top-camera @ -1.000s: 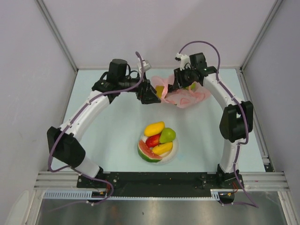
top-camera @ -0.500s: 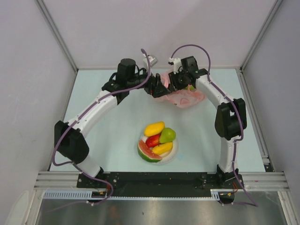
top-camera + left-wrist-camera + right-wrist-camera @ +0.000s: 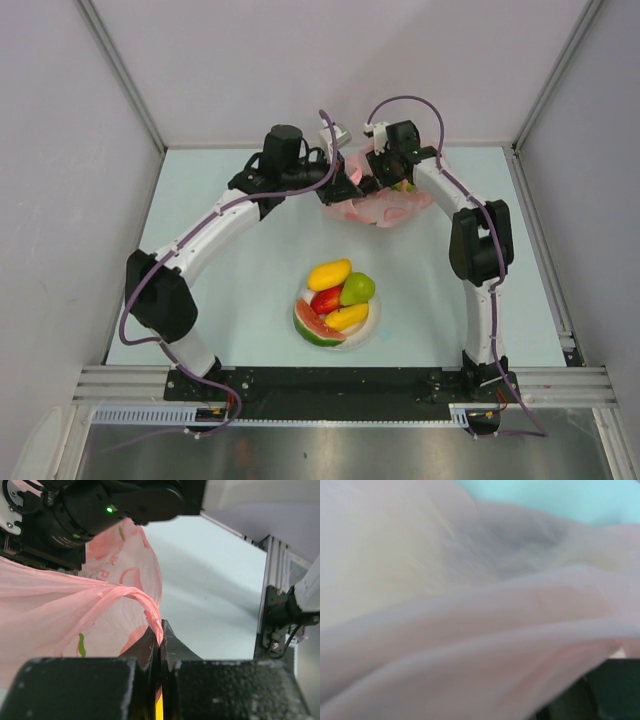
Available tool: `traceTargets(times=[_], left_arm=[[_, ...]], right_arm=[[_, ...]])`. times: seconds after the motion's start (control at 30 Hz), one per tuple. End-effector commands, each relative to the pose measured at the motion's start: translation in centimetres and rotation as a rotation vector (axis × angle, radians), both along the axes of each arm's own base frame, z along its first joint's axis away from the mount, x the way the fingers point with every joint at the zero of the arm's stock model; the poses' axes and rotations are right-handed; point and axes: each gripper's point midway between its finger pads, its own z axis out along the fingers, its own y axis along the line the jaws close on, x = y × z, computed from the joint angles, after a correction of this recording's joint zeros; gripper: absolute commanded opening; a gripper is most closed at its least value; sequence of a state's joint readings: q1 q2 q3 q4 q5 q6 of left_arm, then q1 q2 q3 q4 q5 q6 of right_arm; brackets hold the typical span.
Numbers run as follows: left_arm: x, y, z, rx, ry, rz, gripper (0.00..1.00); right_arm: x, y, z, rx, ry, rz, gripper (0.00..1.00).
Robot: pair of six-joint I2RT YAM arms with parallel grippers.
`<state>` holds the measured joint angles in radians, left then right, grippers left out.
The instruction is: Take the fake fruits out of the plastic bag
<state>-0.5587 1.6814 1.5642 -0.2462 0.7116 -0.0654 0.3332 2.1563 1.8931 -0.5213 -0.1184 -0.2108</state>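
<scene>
Plastic bag (image 3: 396, 210) lies crumpled, long axis running left to right. Left gripper (image 3: 159, 639) jaws clamped on its rolled edge. Right gripper (image 3: 380, 180) sits in the bag; jaws part open.

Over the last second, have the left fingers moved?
Yes. In the top view the left fingers went right and up, away from the bowl, and now pinch the bag.

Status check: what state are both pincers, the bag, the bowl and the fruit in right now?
left pincer: shut, pinching the bag by its rim.
right pincer: against the bag, its camera smothered in plastic; part open.
bag: crumpled, rim pulled taut at the left pincer.
bowl: upright, holding five fruits.
yellow mango, red mango, pear, yellow piece, watermelon slice: out of the bag, piled in the bowl.
</scene>
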Motion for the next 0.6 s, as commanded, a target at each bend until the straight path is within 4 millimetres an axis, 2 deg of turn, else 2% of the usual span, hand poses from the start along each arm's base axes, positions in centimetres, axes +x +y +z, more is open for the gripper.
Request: traceTargets(times=[0.0,0.07,0.17,0.33,0.43,0.47,0.5,0.57], left_arm=[[-1.9,0.9,-0.1,0.039,-0.098,-0.069,0.00],[-2.4,1.0,-0.5,0.044,-0.082,-0.076,0.00],[-3.2,1.2,-1.3,0.052,-0.061,-0.087,0.01],[-4.0,0.9,-2.1,0.061,-0.037,-0.110,0.00],[-4.2,0.8,-2.3,0.070,-0.037,-0.115,0.00],[-4.3,0.7,-2.3,0.070,-0.036,-0.118,0.00],[-4.3,0.7,-2.3,0.071,-0.035,-0.120,0.00],[-4.3,0.7,-2.3,0.075,-0.036,-0.124,0.00]], right_arm=[[3.6,-4.7,-0.8,-0.155,-0.088,-0.104,0.39],[4.3,-6.6,-0.6,-0.170,-0.100,-0.145,0.42],[4.7,-8.4,-0.3,-0.200,-0.114,-0.163,0.50],[4.8,-9.7,-1.5,-0.217,-0.093,-0.170,0.63],[5.2,-9.7,-1.2,-0.220,-0.111,-0.169,0.68],[5.5,-10.0,-0.9,-0.229,-0.125,-0.184,0.75],[6.0,-9.9,-0.3,-0.229,-0.154,-0.192,0.77],[6.8,-9.9,0.3,-0.223,-0.181,-0.195,0.99]])
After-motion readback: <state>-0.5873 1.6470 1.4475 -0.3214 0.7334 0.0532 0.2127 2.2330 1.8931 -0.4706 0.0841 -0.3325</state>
